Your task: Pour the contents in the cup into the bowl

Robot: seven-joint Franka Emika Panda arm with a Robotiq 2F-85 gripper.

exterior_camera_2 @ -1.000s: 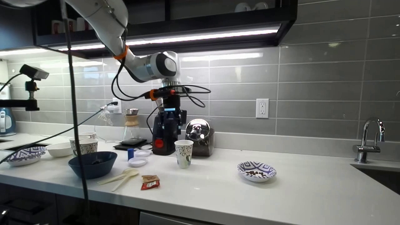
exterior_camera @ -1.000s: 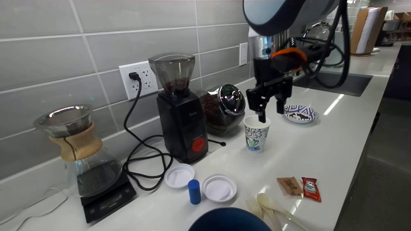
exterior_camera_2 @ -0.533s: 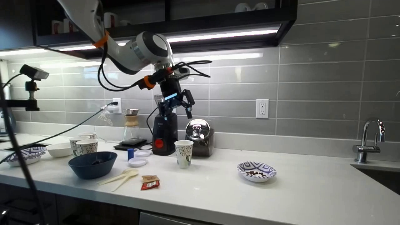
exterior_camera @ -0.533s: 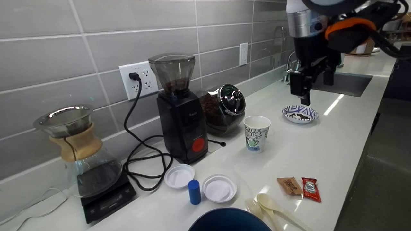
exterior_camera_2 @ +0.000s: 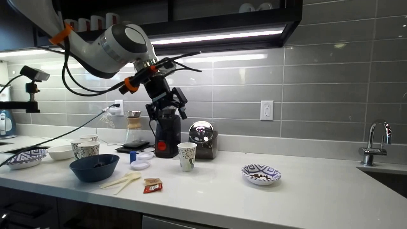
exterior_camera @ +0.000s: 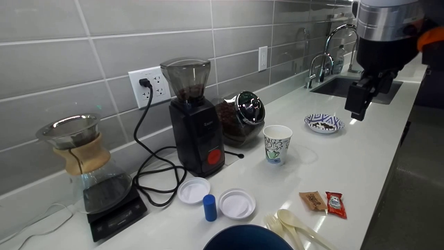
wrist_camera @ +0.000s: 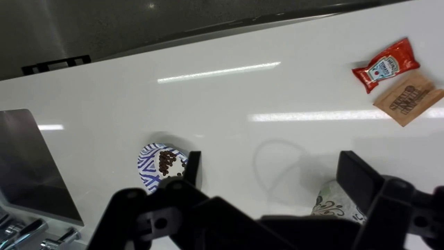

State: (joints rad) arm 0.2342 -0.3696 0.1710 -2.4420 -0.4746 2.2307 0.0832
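Observation:
The white cup (exterior_camera: 277, 147) with a dark swirl and green pattern stands upright on the counter, also in an exterior view (exterior_camera_2: 187, 158). Its bottom inside is hidden. The white bowl (exterior_camera: 313, 119) with a blue pattern stands apart from the cup and holds dark brown beans, also in an exterior view (exterior_camera_2: 249, 170). My gripper (wrist_camera: 272, 165) is open and empty, raised above the counter and touching neither. In the wrist view the cup (wrist_camera: 333, 201) is partly hidden behind one finger, and the bowl (wrist_camera: 147, 168) is partly hidden behind the other finger.
A black grinder (exterior_camera: 197, 139) and a bean jar (exterior_camera: 236, 121) stand along the wall near the cup. A carafe (exterior_camera: 100, 187), white discs (exterior_camera: 237, 204), a dark-blue bowl (exterior_camera_2: 94, 171), spoons (exterior_camera_2: 125, 181) and packets (exterior_camera_2: 153, 184) are also there. A cabinet (exterior_camera_2: 222, 25) hangs above.
My gripper has risen from near the cup and moved away from the wall, tilting as it went. The cup and bowl have stayed in place.

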